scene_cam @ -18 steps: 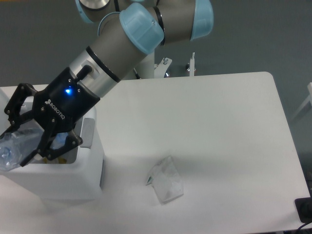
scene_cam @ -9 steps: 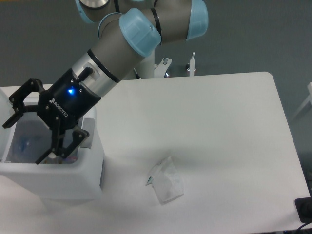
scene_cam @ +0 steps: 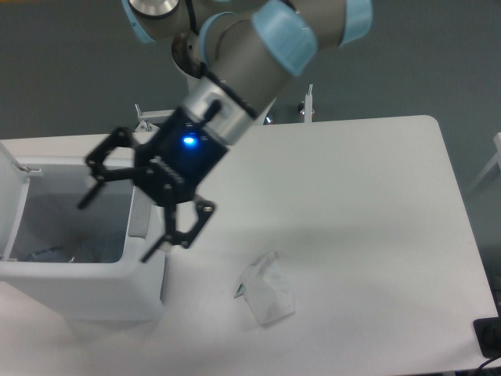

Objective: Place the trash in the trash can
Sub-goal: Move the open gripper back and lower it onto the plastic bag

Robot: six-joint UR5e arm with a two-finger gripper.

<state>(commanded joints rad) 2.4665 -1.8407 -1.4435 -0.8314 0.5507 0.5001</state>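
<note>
The white trash can [scene_cam: 86, 291] stands at the table's front left with its lid open. The crushed clear bottle [scene_cam: 55, 252] lies inside it at the bottom, only partly visible. The flat translucent wrapper with a green corner [scene_cam: 266, 288] lies on the table to the right of the can. My gripper [scene_cam: 117, 229] is open and empty, its black fingers spread above the can's right rim, up and to the left of the wrapper.
The white table [scene_cam: 352, 196] extends to the right. A grey latch panel [scene_cam: 141, 211] is on the can's right side. Metal brackets [scene_cam: 308, 106] stand at the table's back edge. A dark object [scene_cam: 489, 337] sits at the lower right corner.
The gripper opened and let the bottle go into the can. It has since moved right and up, away from the can's opening toward the table's middle.
</note>
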